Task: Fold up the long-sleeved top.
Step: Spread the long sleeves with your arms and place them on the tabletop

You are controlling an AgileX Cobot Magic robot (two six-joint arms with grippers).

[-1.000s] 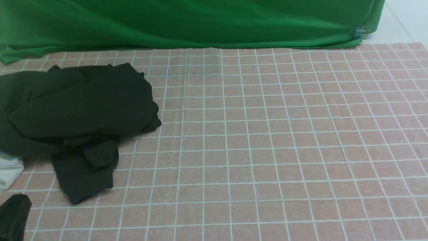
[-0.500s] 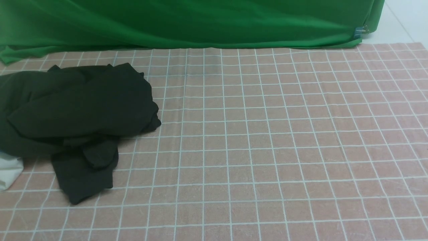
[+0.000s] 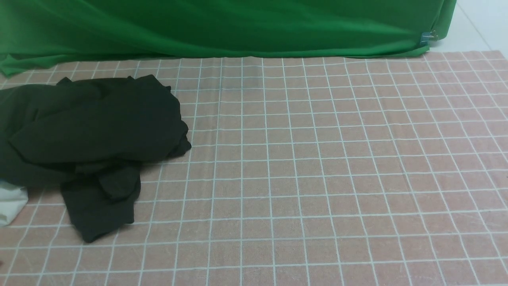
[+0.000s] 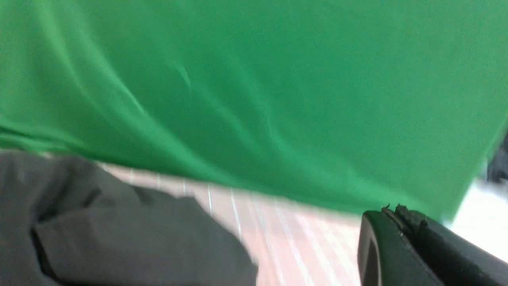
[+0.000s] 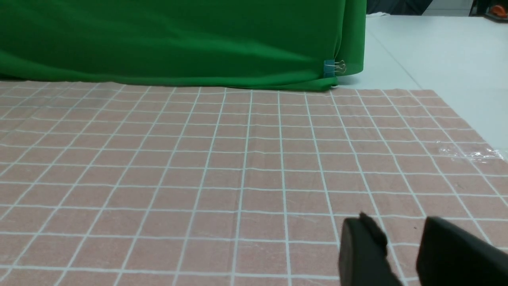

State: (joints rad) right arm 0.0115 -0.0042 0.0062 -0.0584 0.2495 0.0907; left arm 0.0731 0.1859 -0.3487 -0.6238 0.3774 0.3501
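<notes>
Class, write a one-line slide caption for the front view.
Crumpled black top lying unfolded at the left of a pink checked cloth, with a green backdrop behind.

**Claw status, both arms**

I can see the arms only through their own wrist cameras. On the left claw [image 4: 392, 209], the dark fingers lie pressed tip to tip along a single seam, though the picture is blurred. On the right claw [image 5: 401, 246], the jaws are parted and the two black fingers [image 5: 363, 254] stand clearly apart, pointing forward.
</notes>
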